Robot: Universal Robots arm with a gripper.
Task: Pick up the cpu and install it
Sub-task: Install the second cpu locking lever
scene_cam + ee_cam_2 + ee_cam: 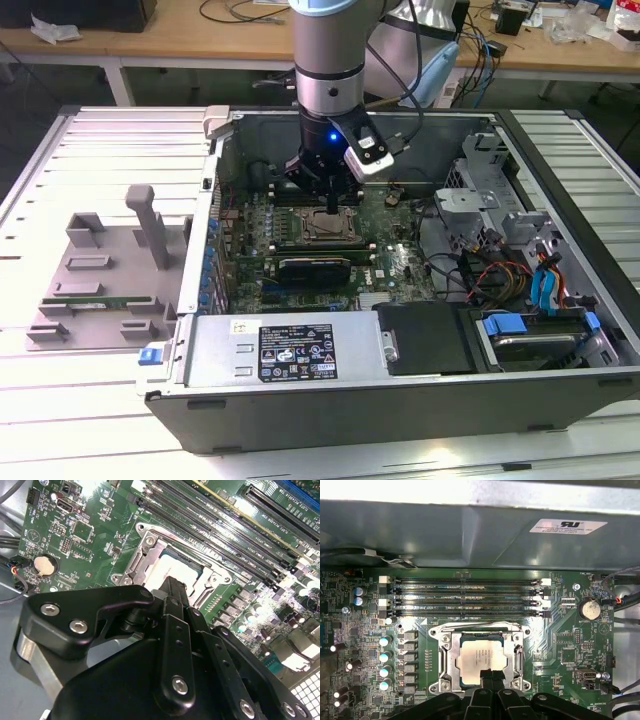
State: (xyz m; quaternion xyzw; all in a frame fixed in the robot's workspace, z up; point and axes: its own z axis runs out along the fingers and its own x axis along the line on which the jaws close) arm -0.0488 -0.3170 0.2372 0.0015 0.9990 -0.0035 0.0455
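**Beneath the pincer tips: CPU in its socket, fingers pressed together over one edge**

Directly under the pincer (pixel 490 676), the cpu (pixel 481 658) lies flat inside the socket frame (pixel 445 656), its pale metal top facing up. In the first wrist view it looks square to the frame's opening and level, so it appears seated rather than held. The two black fingertips (pixel 485 675) sit side by side with no gap that I can make out, over the chip's edge nearest the pincer body; they pinch nothing. Whether they touch the metal top or hover just above it I cannot tell. The second wrist view shows the same: the fingertips (pixel 172 587) pointing down at the pale chip (pixel 161 570) within the silver frame.

Beyond the chip, away from the pincer body, run the long memory slots (pixel 465 599), and to one side a row of small capacitors (pixel 384 662). A coin battery (pixel 590 609) sits well apart on the other side. The exterior view shows the arm reaching straight down into the open computer case (pixel 300 345), with the pincer (pixel 331 203) above the socket.

My judgement of the risks: if the chip is not fully dropped into its keys, any downward push from the tips would load one edge only, tilt it, and bend socket contacts. A sideways drift of the tips could scrape the metal top or nudge the chip out of register. Rising at an angle could catch the frame beside the tips.
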